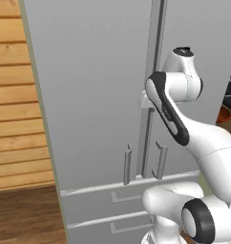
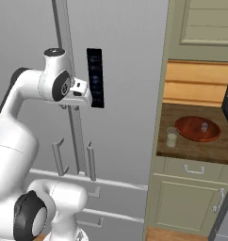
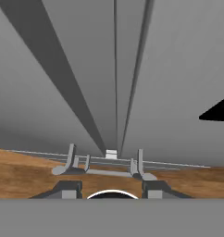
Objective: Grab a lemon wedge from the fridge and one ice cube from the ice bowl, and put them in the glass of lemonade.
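With the gripper (image 3: 111, 187) half-parted and empty against the closed fridge (image 1: 93, 95), it should straddle one door handle (image 2: 74, 124) squarely before clamping.

The white arm (image 1: 203, 143) is raised from its base (image 1: 177, 209) and bent sharply at the elbow, the forearm being carried up and forward. The wrist (image 2: 57, 82) is held level and the hand is angled downward. In the hand view the gripper (image 3: 112, 185) is seen with its two dark finger tips (image 3: 67, 187) set apart, a clear gap being left between them. Nothing is seen gripped between the jaws. From the right base view the hand (image 2: 80, 92) is seen extended just beyond the last joint, at about the height of the elbow.
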